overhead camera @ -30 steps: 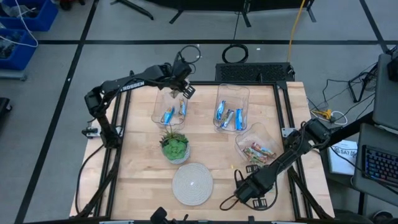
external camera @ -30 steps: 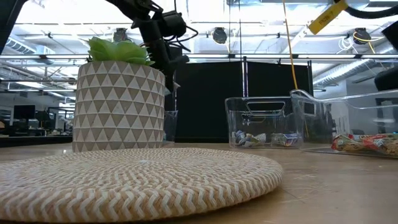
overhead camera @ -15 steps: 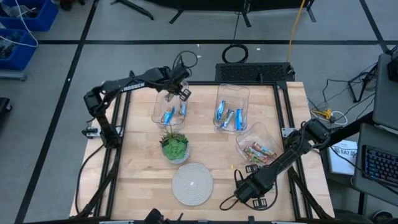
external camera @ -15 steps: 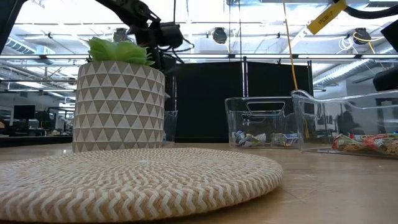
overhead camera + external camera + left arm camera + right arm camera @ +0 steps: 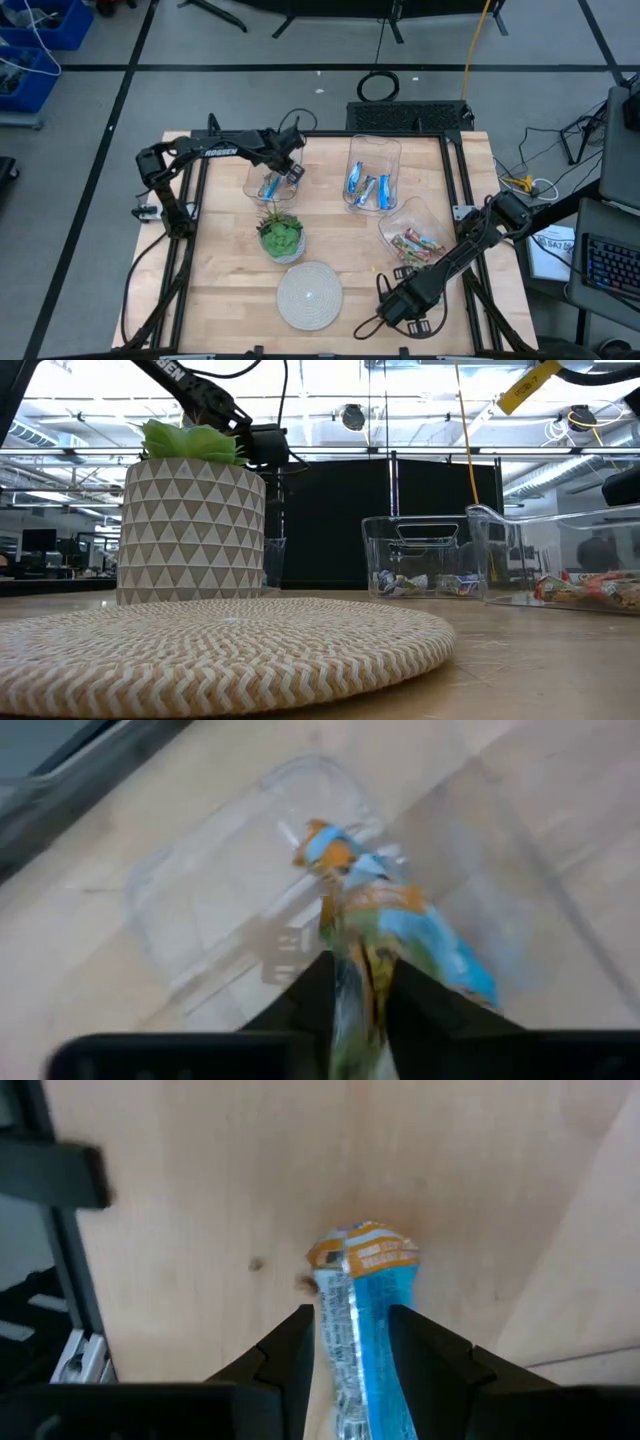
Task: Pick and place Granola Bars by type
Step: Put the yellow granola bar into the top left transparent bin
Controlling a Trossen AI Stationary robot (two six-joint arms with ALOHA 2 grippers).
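Observation:
My left gripper (image 5: 291, 167) hovers over the left clear bin (image 5: 262, 163), opening to let go of a blue, orange and green granola bar (image 5: 372, 925). Two blue bars (image 5: 270, 185) lie on that bin's floor. The middle bin (image 5: 372, 150) holds several blue-silver bars (image 5: 366, 187). The tipped right bin (image 5: 418, 212) holds multicoloured bars (image 5: 415, 242). Near the table's near right part, my right gripper (image 5: 384, 286) is part open around a bright blue bar (image 5: 370, 1330). In the low view my left gripper (image 5: 266, 444) shows behind the plant. My left gripper is letting go of the bar between its two fingers (image 5: 305, 1005) at the end nearest the wrist (image 5: 358, 982). The rest of the bar sticks out ahead of the fingers, lowered into the bin. My right gripper has the blue bar between its two part-open fingers (image 5: 428, 1352) at its blue middle (image 5: 368, 1370). The orange end (image 5: 365, 1256) reaches out ahead of the fingers on the wooden table.
A green potted plant (image 5: 280, 236) stands near the left bin's near side, with a round woven mat (image 5: 310, 294) nearer the front edge. Bare wood (image 5: 225, 260) lies left of the plant. A small crumb-like thing (image 5: 377, 268) lies by my right gripper.
My left arm has dropped lower and swung, and its gripper has moved from the left bin's far right corner toward the table's near edge, over the bin's inside, now opening to let go of its bar. My right arm has kept still.

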